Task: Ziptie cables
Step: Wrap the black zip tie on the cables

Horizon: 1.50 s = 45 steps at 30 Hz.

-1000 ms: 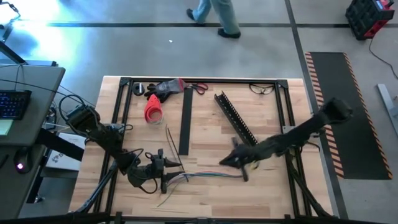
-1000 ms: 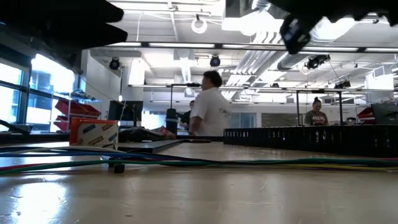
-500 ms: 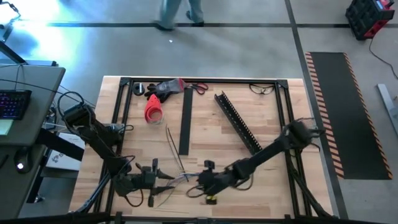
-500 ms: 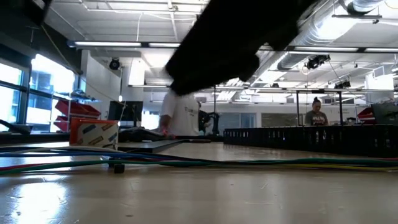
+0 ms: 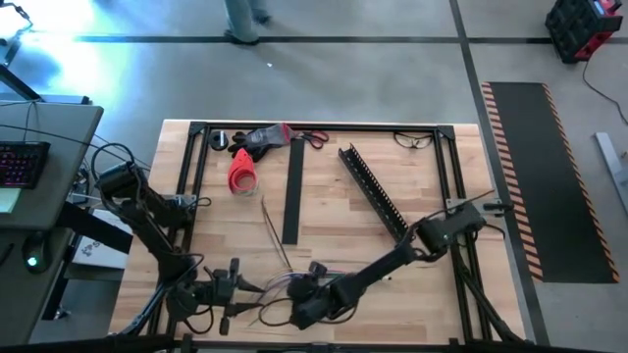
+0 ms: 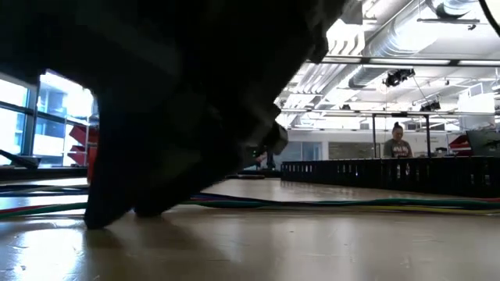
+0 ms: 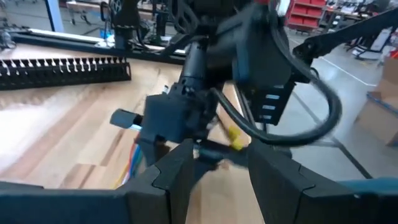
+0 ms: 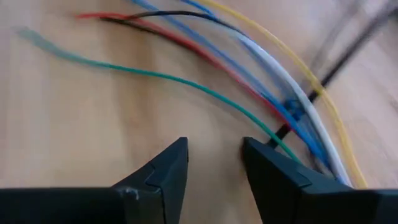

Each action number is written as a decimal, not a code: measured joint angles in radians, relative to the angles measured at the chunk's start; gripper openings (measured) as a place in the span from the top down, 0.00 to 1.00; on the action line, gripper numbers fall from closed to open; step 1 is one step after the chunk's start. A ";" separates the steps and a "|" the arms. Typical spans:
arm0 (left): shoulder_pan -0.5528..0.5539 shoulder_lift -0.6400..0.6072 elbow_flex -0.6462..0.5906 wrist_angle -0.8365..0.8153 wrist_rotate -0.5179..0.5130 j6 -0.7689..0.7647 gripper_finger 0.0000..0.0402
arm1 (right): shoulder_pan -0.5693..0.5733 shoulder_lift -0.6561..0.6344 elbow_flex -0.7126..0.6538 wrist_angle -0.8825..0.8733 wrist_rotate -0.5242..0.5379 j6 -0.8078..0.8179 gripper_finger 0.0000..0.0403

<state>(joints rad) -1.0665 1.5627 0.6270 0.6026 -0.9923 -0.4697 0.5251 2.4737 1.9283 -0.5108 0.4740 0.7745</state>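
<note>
The cables (image 5: 271,286) lie loose on the wooden table near its front edge, their coloured free ends splayed (image 8: 124,37). In the low view they run flat across the table (image 6: 375,203). A black strip (image 8: 323,71) crosses the bunch. My right gripper (image 5: 294,314) (image 8: 214,149) stands open, tipped down low over the cables with bare wood between its fingers; a green wire (image 8: 186,84) runs past one finger. It fills the low view as a dark mass (image 6: 156,133). My left gripper (image 5: 247,290) (image 7: 221,158) is open just left of the cables, facing the right gripper.
A black comb-toothed channel (image 5: 373,186) lies at the back right and a flat black strip (image 5: 291,191) at mid-table. An orange-red tool (image 5: 242,169) and scissors (image 5: 314,139) sit at the far edge. Thin loose strips (image 5: 273,227) lie beside the flat strip. A black frame (image 5: 191,176) borders the table.
My right gripper has swung from right of mid-table toward the near left, come down over the cables and tipped downward. My left gripper has drawn back toward the table's near-left corner. The cables have stayed where they were.
</note>
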 joint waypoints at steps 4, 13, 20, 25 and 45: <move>-0.011 0.000 -0.001 -0.003 0.000 -0.022 0.67 | 0.004 0.054 0.128 -0.174 0.031 0.078 0.68; -0.001 0.000 -0.001 -0.004 0.000 -0.016 0.67 | 0.043 0.055 0.226 -0.350 0.110 0.143 0.69; -0.003 0.000 -0.001 -0.007 0.000 -0.042 0.67 | 0.010 0.051 0.129 -0.277 0.087 0.193 0.69; -0.003 0.000 -0.001 -0.007 0.000 -0.054 0.67 | -0.003 0.047 0.089 -0.204 0.085 0.190 0.69; -0.002 0.000 -0.001 -0.008 0.001 -0.052 0.67 | -0.027 0.054 0.086 -0.154 0.100 0.191 0.81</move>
<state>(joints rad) -1.0683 1.5631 0.6262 0.5949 -0.9916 -0.5220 0.4980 2.5275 2.0148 -0.6647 0.5736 0.9651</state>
